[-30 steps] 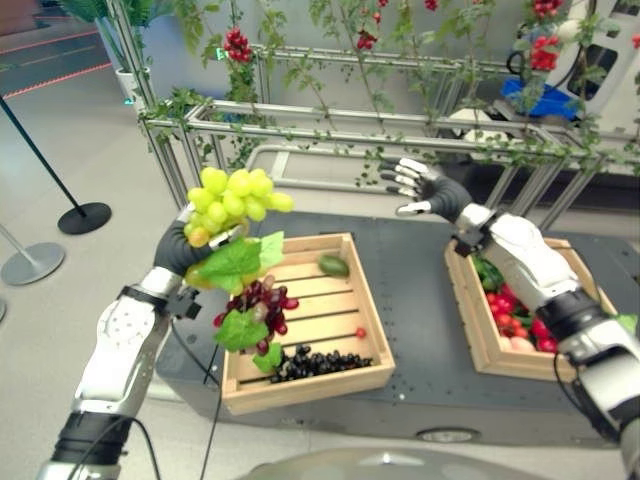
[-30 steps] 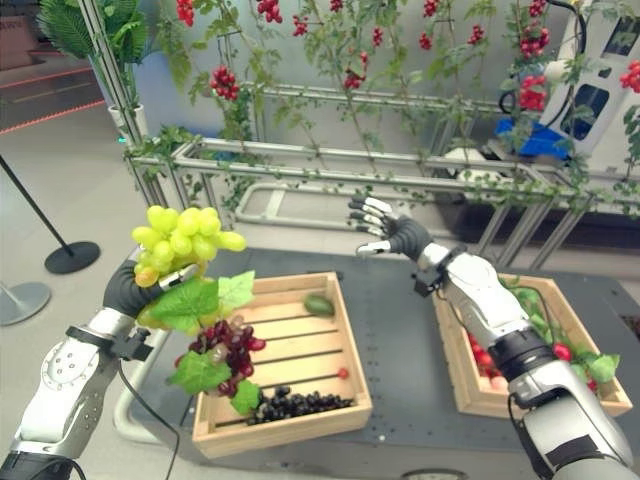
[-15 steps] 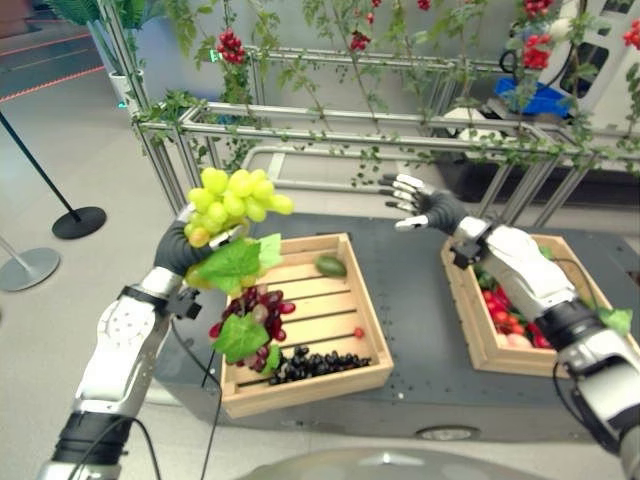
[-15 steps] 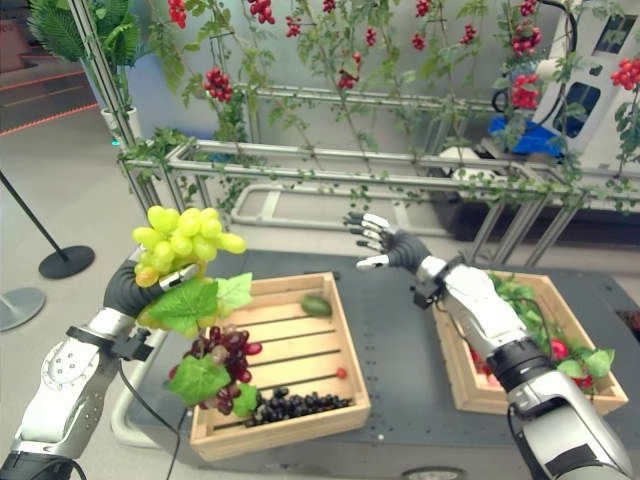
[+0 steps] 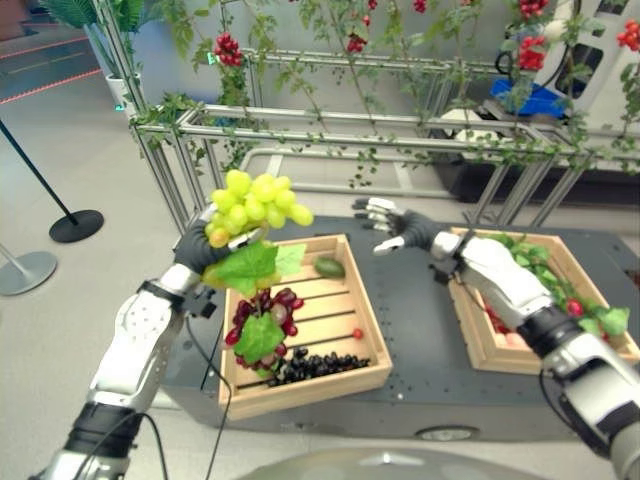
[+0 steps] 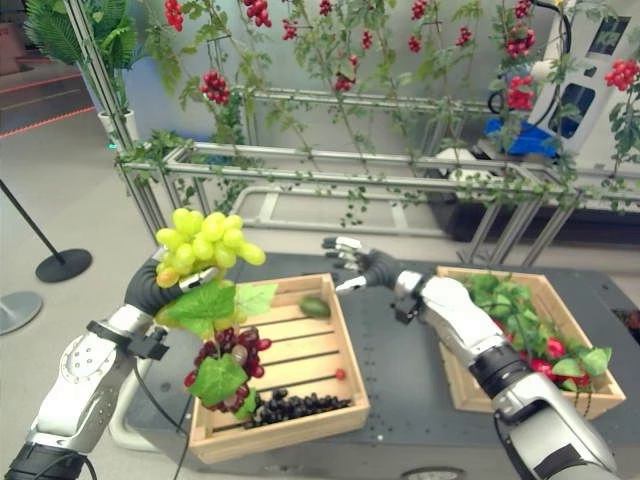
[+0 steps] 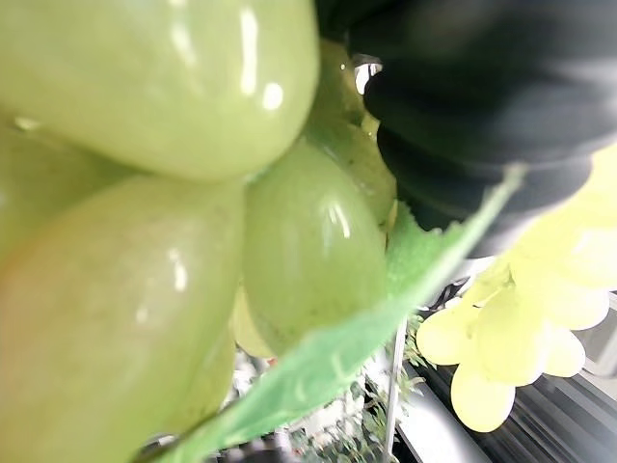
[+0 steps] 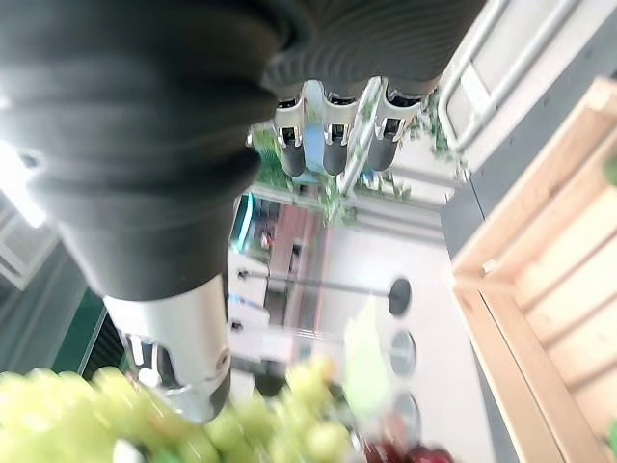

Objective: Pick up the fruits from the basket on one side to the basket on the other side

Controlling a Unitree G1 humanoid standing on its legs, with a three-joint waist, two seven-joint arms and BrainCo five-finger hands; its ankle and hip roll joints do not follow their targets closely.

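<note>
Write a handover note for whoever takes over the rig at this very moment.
Left hand: shut on the grapes, a green bunch with leaves and a dark red bunch hanging below, held above the left crate.
Right hand: open, holding nothing, raised between the crates.
Left crate holds black grapes, a green fruit and a small red one.
Right crate holds red fruit and leaves.
Left to do: carry the grapes to the right crate, then the rest.

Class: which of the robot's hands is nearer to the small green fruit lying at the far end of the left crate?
The right hand: open, hovering just beyond the green fruit. The left hand holds grapes above the crate's opposite side.
</note>
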